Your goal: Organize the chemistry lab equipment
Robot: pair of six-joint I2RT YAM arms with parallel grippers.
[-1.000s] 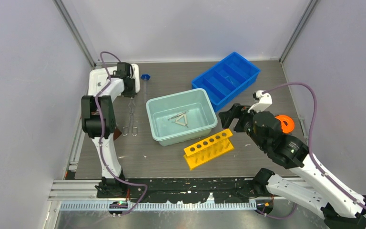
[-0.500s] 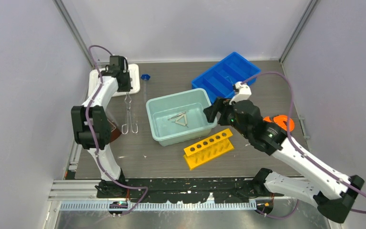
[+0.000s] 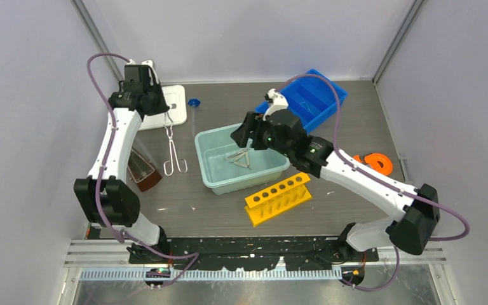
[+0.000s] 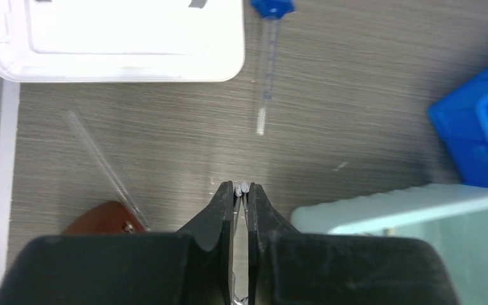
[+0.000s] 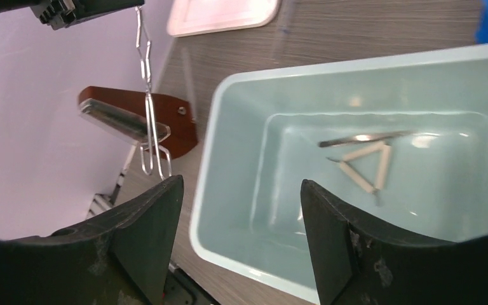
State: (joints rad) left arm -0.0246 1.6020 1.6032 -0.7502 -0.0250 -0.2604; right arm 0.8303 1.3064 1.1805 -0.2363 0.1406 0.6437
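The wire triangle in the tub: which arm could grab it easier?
Right. The right gripper, open, hovers over the teal tub facing the wire triangle; the left gripper is shut on the tongs.

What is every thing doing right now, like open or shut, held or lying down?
left gripper: shut on the tongs
tongs: hanging from the left gripper
right gripper: open, over the tub
tub: upright, no lid
triangle: lying flat in the tub
tube: capped, lying on the table
rack: holes empty
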